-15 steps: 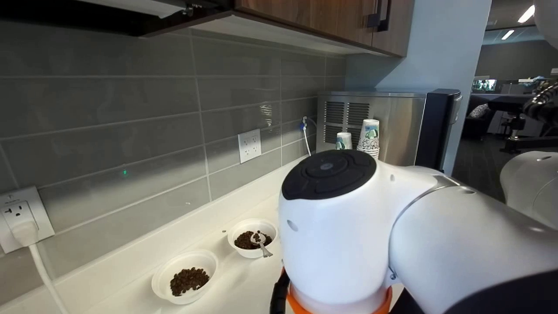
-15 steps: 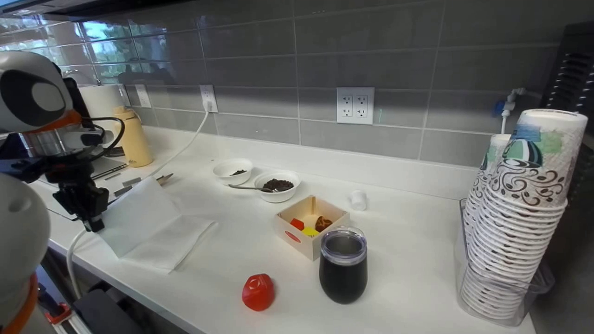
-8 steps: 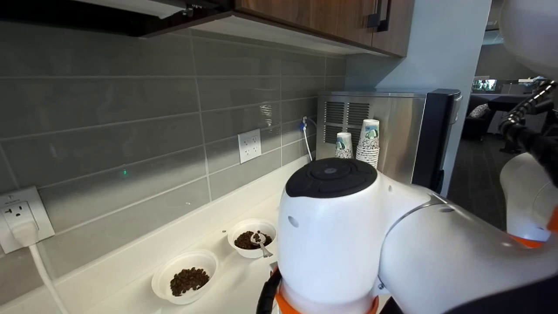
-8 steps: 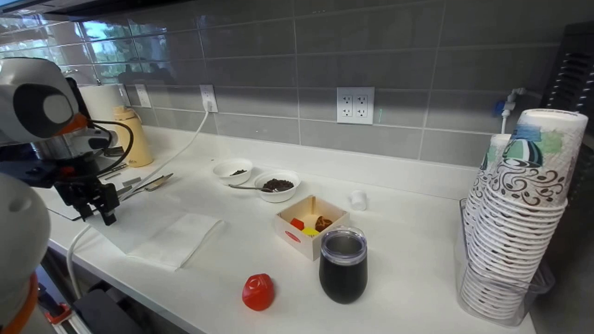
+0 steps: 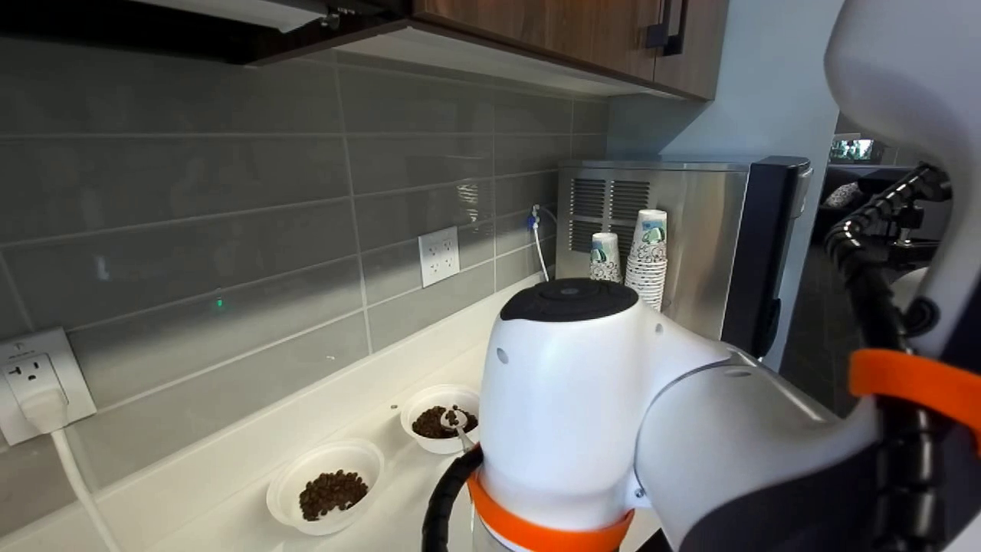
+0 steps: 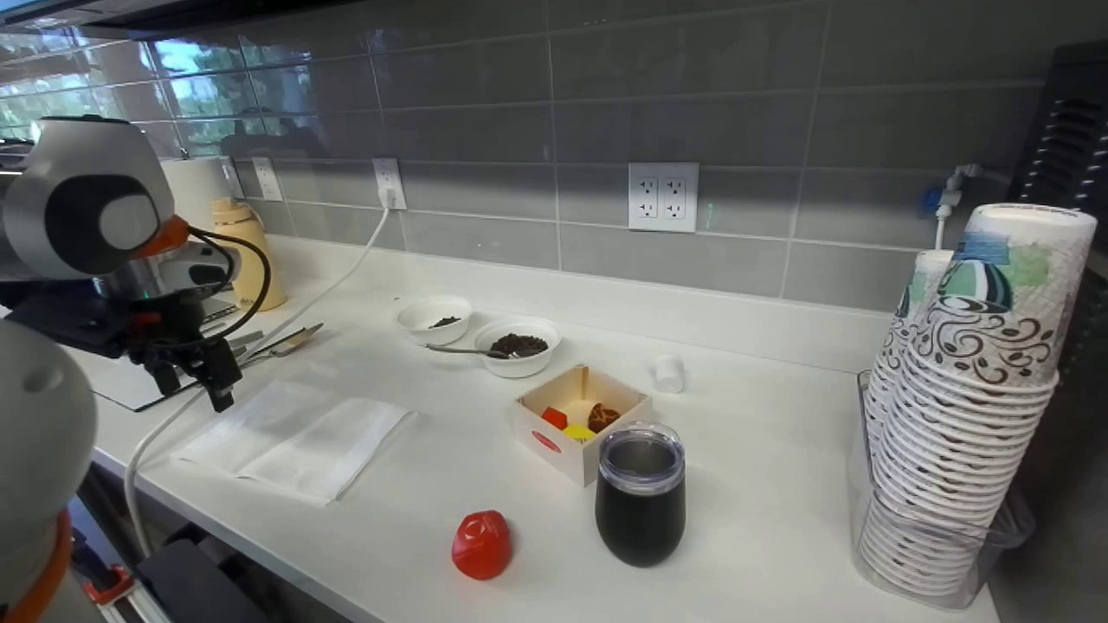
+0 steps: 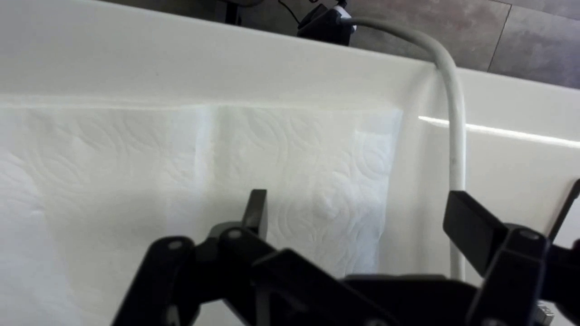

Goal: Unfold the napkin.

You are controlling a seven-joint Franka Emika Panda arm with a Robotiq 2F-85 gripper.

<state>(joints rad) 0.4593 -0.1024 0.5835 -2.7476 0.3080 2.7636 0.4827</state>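
You are holding the pincer (image 7: 358, 217) raised at one end of the napkin (image 6: 303, 441), its jaws standing wide apart. The napkin is lying spread and creased on the desk (image 6: 389, 536), just beside the white cord (image 7: 456, 149); a black cup (image 6: 640, 510) is standing well apart.

Gray tiled wall (image 5: 191, 176), brown cabinet (image 5: 536, 38) above; floor (image 7: 453, 22) probably tiled.

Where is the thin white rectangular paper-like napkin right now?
In an exterior view, the napkin is at left on the glossy white countertop, near its front edge, just right of the round white cable and partly below the open black tool.
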